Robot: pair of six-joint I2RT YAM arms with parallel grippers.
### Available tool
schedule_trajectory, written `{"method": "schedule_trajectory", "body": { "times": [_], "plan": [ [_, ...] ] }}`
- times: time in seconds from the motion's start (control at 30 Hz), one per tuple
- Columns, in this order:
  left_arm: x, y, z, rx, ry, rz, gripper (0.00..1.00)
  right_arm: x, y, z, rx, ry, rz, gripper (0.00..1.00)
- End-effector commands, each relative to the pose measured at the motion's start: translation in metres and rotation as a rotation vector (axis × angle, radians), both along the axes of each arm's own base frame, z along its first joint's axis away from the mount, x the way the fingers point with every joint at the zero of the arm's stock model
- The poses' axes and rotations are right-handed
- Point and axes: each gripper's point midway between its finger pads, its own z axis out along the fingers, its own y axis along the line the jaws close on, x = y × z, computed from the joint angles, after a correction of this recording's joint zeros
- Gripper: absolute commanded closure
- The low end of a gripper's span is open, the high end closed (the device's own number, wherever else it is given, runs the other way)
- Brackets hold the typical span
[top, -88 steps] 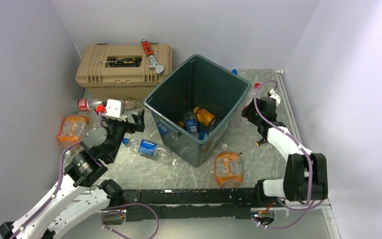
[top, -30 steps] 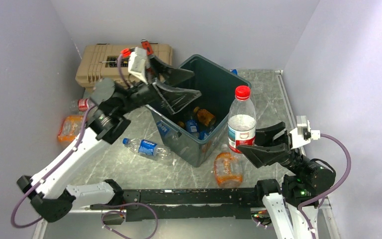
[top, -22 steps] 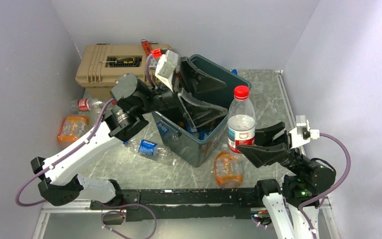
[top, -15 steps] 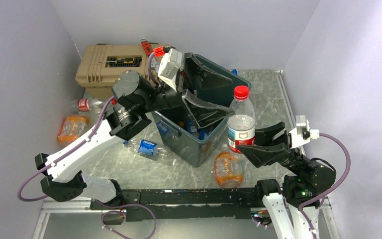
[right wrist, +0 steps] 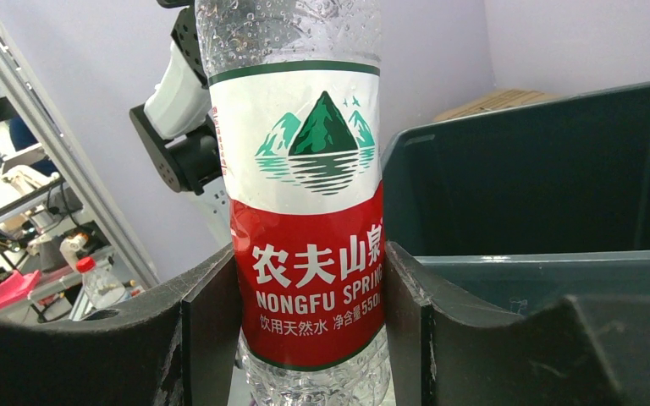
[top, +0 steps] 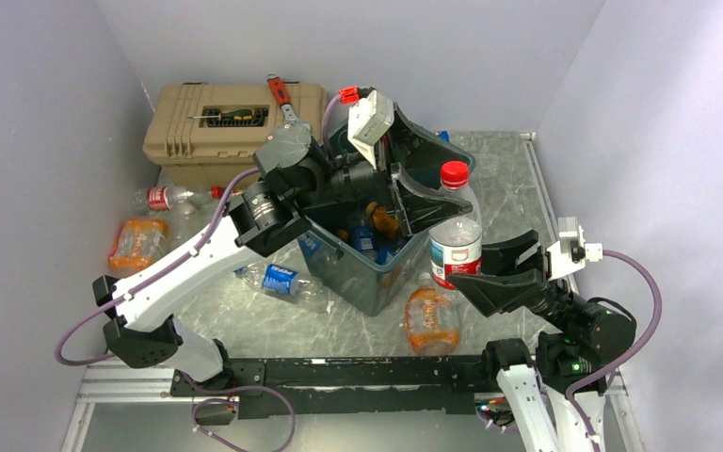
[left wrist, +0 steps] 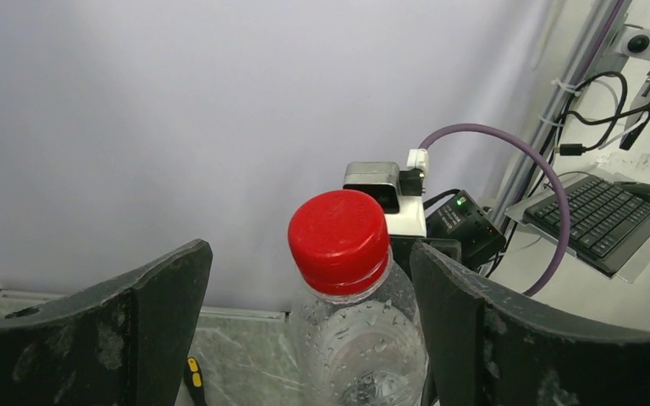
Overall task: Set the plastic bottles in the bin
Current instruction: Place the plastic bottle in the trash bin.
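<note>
My right gripper (top: 468, 270) is shut on a clear plastic bottle (top: 455, 240) with a red cap and a red-and-white label. It holds the bottle upright beside the right corner of the dark green-grey bin (top: 365, 281). In the right wrist view the fingers (right wrist: 207, 330) press both sides of the label (right wrist: 309, 211). My left gripper (top: 444, 188) reaches across the bin, open, with a finger on each side of the bottle's cap (left wrist: 338, 230), not touching it. Several bottles (top: 377, 231) lie inside the bin. More bottles lie on the table: blue-labelled (top: 278, 280), crushed orange (top: 430, 317), orange (top: 136, 243), red-labelled (top: 160, 198).
A tan toolbox (top: 198, 141) stands at the back left with a yellow-handled screwdriver (top: 231, 115) and a red wrench (top: 278, 90) on its lid. Another yellow-handled screwdriver (left wrist: 193, 374) lies on the table below the held bottle. Walls close in left, back and right.
The left arm has risen from the table and swung right over the bin until its open fingers flank the cap. The right gripper has lifted the bottle and now holds it still.
</note>
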Motion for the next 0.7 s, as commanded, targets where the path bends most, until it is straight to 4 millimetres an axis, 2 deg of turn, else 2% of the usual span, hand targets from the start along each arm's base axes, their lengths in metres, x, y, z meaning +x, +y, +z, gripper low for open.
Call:
{"method": "schedule_trajectory", "body": {
  "times": [0.0,0.2,0.47,0.57,0.67],
  "plan": [
    [-0.013,0.007,0.024,-0.052,-0.051,-0.022,0.12,-0.005,0.0,0.008,-0.007,-0.033,-0.001,0.71],
    [-0.02,0.006,0.028,-0.072,-0.067,-0.047,0.31,-0.002,0.0,0.006,-0.008,-0.023,-0.004,0.71],
    [-0.026,0.005,0.03,-0.078,-0.076,-0.057,0.31,-0.002,0.0,0.005,-0.008,-0.017,-0.003,0.71],
    [-0.028,0.004,0.029,-0.077,-0.081,-0.068,0.42,-0.002,0.0,0.005,-0.007,-0.014,0.0,0.71],
    [-0.032,0.003,0.028,-0.073,-0.095,-0.079,0.62,-0.002,0.0,0.005,-0.008,-0.014,0.0,0.7]
  ]
}}
